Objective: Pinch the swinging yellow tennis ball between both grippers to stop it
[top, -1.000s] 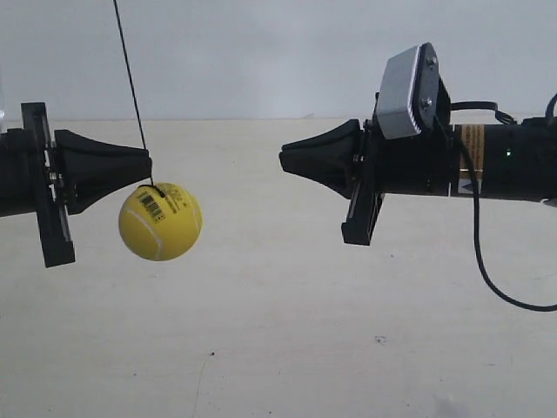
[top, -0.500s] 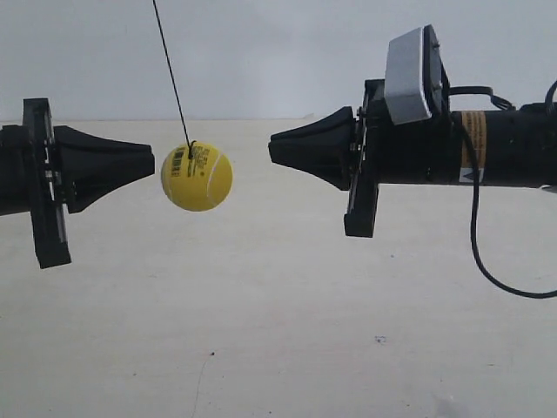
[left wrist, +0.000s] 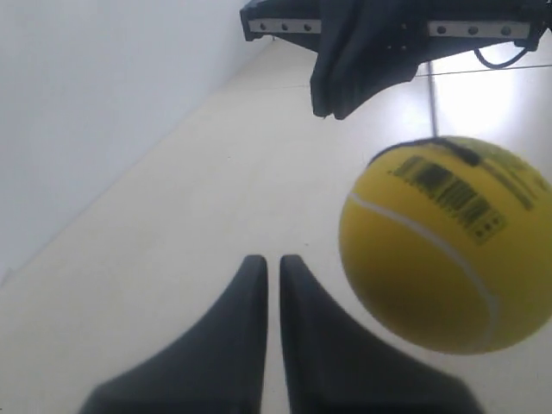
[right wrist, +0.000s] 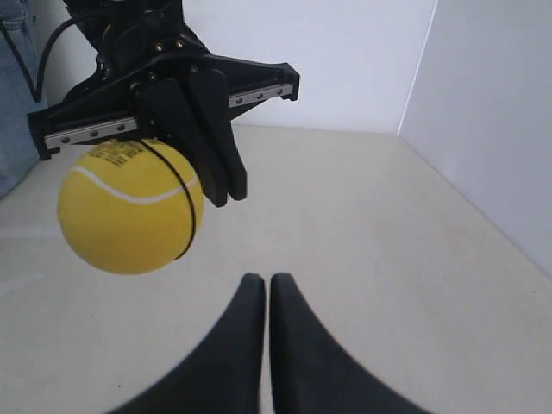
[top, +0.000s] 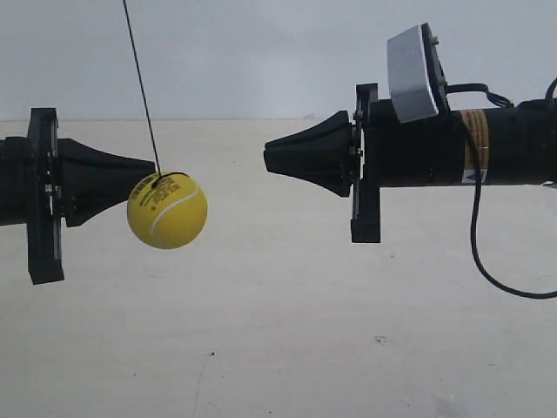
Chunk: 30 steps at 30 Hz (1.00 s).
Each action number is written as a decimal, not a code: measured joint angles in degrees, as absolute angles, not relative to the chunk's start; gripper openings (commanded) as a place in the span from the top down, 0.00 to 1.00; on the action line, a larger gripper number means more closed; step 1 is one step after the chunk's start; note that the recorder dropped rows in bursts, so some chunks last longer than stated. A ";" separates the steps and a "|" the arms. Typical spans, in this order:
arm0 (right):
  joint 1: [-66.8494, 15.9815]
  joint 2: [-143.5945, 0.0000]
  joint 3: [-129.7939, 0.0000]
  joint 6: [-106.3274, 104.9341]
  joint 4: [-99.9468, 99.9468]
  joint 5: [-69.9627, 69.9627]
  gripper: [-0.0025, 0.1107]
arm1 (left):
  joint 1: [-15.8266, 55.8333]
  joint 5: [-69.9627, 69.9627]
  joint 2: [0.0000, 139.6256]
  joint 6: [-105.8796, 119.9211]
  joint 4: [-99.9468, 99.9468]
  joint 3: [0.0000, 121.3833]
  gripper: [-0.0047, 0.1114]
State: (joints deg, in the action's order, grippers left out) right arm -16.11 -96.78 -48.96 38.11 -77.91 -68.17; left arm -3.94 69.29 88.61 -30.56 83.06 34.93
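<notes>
Pale tabletop below a plain white wall; contents as follows.

Item 1, yellow tennis ball: hangs free of the surface at 9 o'clock in the exterior view. It is on a thin dark string that slants up toward 11 o'clock. Judge it mid-swing, not at rest.

Item 2, left gripper: the arm at the exterior view's left, going by its wrist view. Fingers are pressed together into one cone, holding nothing. The tip lies at 10 o'clock of the ball, just beside it. You cannot tell whether they touch. The left wrist view shows the ball off to one side of the tip's line.

Item 3, right gripper: fingers likewise pressed together, empty. The tip is well apart from the ball, toward 2 o'clock of it and above its middle.

Step in hand: closing in, no pinch yet.

Next move, by your judgement: lower the right tip and carry it across to the ball's 3 o'clock face. Drop the left tip to the 9 o'clock face, both on the centre line, timed to the swing.

In the way: the string beside the left tip could snag, and a round ball may slip off tapered points. The grey-white camera and the hanging cable on the right arm lie clear of the path.
</notes>
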 measured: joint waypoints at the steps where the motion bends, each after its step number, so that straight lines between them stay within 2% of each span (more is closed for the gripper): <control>1: -16.11 -96.78 -48.96 38.21 -78.00 -68.17 0.98 | -3.94 69.29 88.61 -30.56 83.08 34.93 0.92; 10: -21.77 -96.78 -48.96 37.53 -77.76 -64.33 0.98 | -3.94 69.29 88.51 -31.30 84.55 34.93 0.92; 30: -22.17 -96.78 -49.05 36.66 -76.65 -63.13 0.98 | -3.94 69.40 88.29 -31.78 86.13 34.93 0.92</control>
